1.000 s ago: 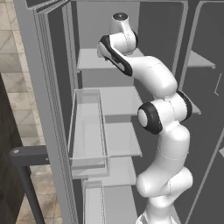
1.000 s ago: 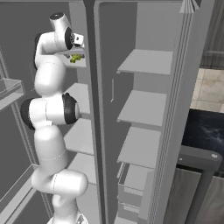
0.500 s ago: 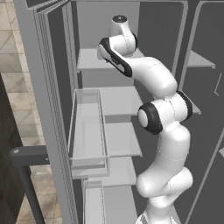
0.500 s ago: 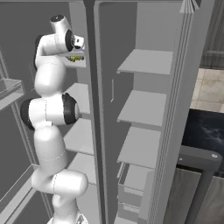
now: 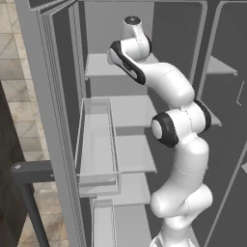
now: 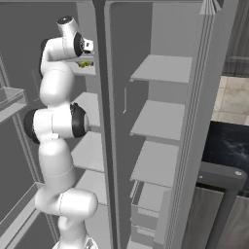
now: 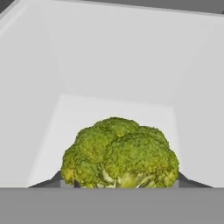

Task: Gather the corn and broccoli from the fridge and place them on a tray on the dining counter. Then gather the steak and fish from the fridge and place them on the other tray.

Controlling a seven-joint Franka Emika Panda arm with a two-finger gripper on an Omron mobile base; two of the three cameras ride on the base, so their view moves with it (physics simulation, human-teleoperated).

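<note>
The broccoli (image 7: 120, 153) sits low in the frame on a pale fridge (image 6: 160, 68) shelf, between the gripper (image 7: 119, 183) tips, jaws apart; squeeze evenly, lift straight up.

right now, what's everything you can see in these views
broccoli: one, green, on the pale top shelf, right in front of the gripper
fridge: one, matte grey, doors open, grey inner walls
shelves: several, pale grey, stacked in both fridge halves
door bins: at least two, clear, on the left door
dining counter: one, black marble-look, at the right edge of the right base view
floor: tan tiles, left of the fridge
arm: one, white with dark joints, reaching to the top shelf
gripper: one, dark fingertips flanking the broccoli
</note>
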